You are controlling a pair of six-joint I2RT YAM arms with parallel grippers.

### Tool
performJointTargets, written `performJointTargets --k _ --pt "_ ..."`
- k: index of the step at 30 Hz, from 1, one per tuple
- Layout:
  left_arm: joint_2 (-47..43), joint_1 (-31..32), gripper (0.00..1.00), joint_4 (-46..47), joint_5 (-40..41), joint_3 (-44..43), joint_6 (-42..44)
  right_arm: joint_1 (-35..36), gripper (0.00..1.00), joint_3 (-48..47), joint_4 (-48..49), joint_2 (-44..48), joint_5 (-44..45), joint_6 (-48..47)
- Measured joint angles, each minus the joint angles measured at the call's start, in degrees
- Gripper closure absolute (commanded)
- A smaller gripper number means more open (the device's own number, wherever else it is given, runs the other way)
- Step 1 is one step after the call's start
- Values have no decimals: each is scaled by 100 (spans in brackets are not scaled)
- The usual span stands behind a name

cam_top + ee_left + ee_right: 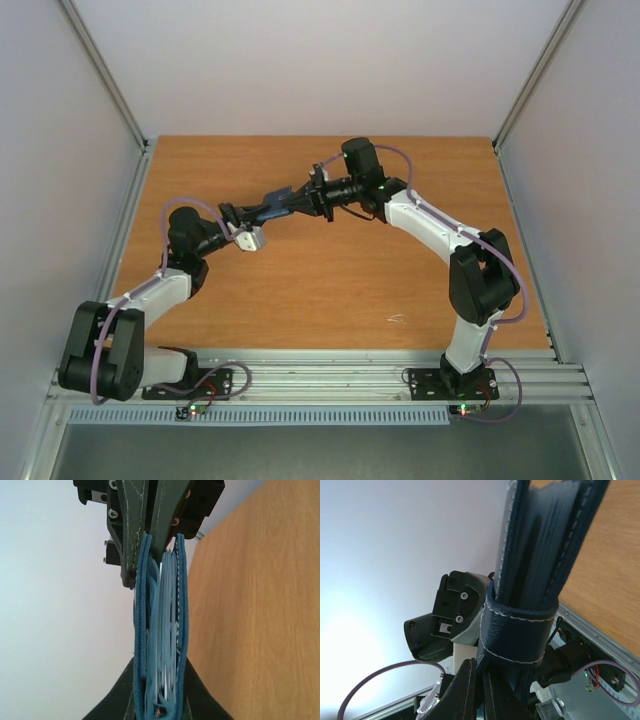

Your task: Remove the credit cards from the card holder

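Observation:
The dark navy card holder (280, 200) hangs in the air above the table (330, 270), held between both grippers. In the left wrist view it stands edge-on (142, 630), with light blue pockets (167, 620) between its covers. Thin pale edges show among the pockets, but I cannot make out the credit cards themselves. My left gripper (160, 702) is shut on its lower end. My right gripper (147, 555) pinches one cover's far edge. In the right wrist view the snap tab (520, 630) wraps round the closed holder (540, 550), and my right gripper (482, 690) is shut on its edge.
Aluminium rails (330, 375) run along the near table edge by the arm bases. White walls and frame posts (105, 75) close in the sides and back. A small pale mark (397, 319) lies on the wood near the right arm.

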State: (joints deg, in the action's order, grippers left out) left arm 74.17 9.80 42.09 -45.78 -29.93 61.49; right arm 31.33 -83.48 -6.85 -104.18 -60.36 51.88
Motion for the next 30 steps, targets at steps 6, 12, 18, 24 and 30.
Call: performJointTargets --k 6,12,18,24,30 --pt "-490 90 100 -623 166 72 -776 -28 45 -861 -1582 -13 101 -1220" --pt "-1185 116 100 -3215 516 -1093 -3156 -177 22 -3235 -4819 61 1875 -4328" --pt "-1502 109 100 -4234 -153 -1344 -6113 -201 2 -3412 -6411 586 2424 -6782" --pt "-1600 111 100 -3606 -1176 -1322 -8244 -11 1 -2881 -6596 1086 1845 -8360" --pt "-1641 116 100 -2730 -1886 -1327 -9167 308 7 -2518 -6426 1244 1451 -8900"
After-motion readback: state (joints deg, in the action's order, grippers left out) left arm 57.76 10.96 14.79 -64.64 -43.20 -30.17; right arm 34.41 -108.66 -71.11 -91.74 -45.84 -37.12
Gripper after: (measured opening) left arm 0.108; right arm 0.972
